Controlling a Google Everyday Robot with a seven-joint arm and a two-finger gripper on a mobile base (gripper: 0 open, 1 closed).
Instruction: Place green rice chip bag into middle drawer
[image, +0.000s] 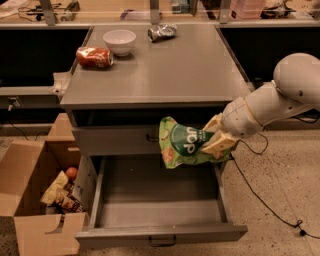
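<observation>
The green rice chip bag (185, 144), bright green with a dark round logo and white lettering, hangs in the air in front of the cabinet. My gripper (216, 137) is shut on its right end and comes in from the right. The bag hangs above the right rear part of the middle drawer (155, 200), a wide grey drawer pulled fully open toward the camera, with a black bar handle (162, 242) on its front. The bag partly covers the closed grey drawer (117, 140) above it.
On the cabinet top (165, 70) lie a red-orange can (94, 56), a white bowl (119, 41) and a crumpled silver foil bag (162, 32). An open cardboard box (35, 192) with snacks stands on the floor at left. A black cable (265, 200) runs across the floor at right.
</observation>
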